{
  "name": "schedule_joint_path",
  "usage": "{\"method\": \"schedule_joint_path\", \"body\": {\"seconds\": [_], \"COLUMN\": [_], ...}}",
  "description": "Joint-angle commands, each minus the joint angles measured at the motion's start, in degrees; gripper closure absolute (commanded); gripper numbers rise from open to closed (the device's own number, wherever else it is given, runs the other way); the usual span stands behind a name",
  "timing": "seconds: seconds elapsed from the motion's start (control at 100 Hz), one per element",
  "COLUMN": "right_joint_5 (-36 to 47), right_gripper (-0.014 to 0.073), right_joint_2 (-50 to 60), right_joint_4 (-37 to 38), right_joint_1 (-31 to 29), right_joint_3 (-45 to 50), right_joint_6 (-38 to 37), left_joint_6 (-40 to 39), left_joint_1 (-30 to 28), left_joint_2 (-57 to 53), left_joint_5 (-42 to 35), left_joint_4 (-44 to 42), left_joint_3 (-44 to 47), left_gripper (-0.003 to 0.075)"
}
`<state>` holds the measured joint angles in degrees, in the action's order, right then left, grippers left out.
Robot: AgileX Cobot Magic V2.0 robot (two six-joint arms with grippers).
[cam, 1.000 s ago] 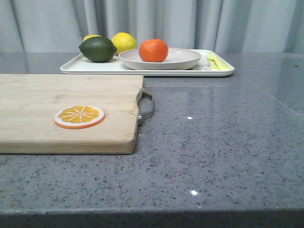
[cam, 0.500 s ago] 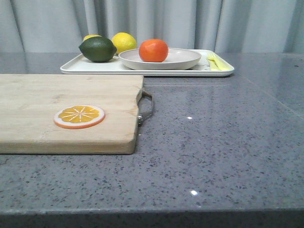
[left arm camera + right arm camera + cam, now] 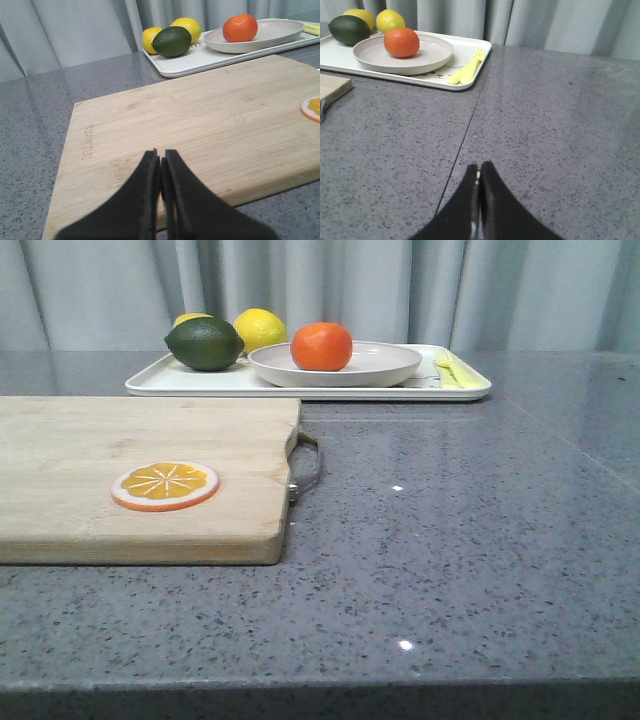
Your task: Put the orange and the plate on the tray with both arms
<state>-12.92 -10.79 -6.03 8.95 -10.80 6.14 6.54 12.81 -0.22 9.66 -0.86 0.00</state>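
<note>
The left gripper [image 3: 161,172] hangs low over the near edge of a wooden cutting board [image 3: 200,130], its two dark fingers pressed together and holding nothing. The right gripper [image 3: 479,187] is likewise closed and empty, poised above bare grey stone countertop [image 3: 545,125] well to the right of the board. Neither arm appears in the front view. Farther out, at the back of the counter, the white rectangular tray [image 3: 160,382] lies flat. The off-white plate [image 3: 390,365] sits on the tray, and the orange [image 3: 322,346] rests in the plate, toward its left side. Also on the tray are a dark green lime [image 3: 204,343] and two yellow lemons [image 3: 260,328] at the left end, and pale yellow plastic cutlery [image 3: 448,368] at the right end. A flat orange slice [image 3: 165,485] lies on the cutting board, well apart from the tray. Judging from this layout, both task items are already on the tray, so the work seems finished and the step in hand is simply to hold clear. To do that well, each arm should probably stay back and low on its own side, away from the tray rim, so that nothing nudges the plate or sets the round orange rolling inside it.
</note>
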Motion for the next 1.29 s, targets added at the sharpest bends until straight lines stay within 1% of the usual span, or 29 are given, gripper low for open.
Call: {"method": "schedule_joint_path", "body": {"seconds": [0.0, 0.09, 0.22, 0.26, 0.33, 0.53, 1.28], "right_joint_5": [10.6, 14.84, 16.79, 14.28, 12.92, 12.92, 12.92], "right_gripper": [0.0661, 0.0661, 0.0661, 0.0661, 0.0661, 0.0661, 0.0661], "right_joint_2": [2.21, 5.04, 8.17, 9.07, 10.33, 12.61, 12.59], "right_joint_4": [4.49, 6.36, 6.36, 6.36, 6.47, 6.47, 6.41], "right_joint_1": [0.04, 0.04, 0.04, 0.04, 0.04, 0.04, 0.04], "right_joint_3": [2.87, 7.22, 12.25, 12.12, 12.09, 12.09, 12.09], "right_joint_6": [-3.47, -5.43, -6.14, -6.14, -6.14, -6.14, -6.14], "left_joint_6": [-0.7, -0.7, -0.7, -0.7, -0.7, -0.7, -0.7], "left_joint_1": [-0.2, -0.2, -0.2, -0.2, -0.2, -0.2, -0.2], "left_joint_2": [-1.92, -1.92, -1.92, -1.92, -1.92, -1.92, -1.92], "left_joint_5": [-4.07, -4.07, -4.07, -4.07, -4.07, -4.07, -4.07], "left_joint_4": [0.29, 0.29, 0.29, 0.29, 0.29, 0.29, 0.29], "left_joint_3": [0.43, 0.43, 0.43, 0.43, 0.43, 0.43, 0.43], "left_gripper": [0.0739, 0.0739, 0.0739, 0.0739, 0.0739, 0.0739, 0.0739]}}
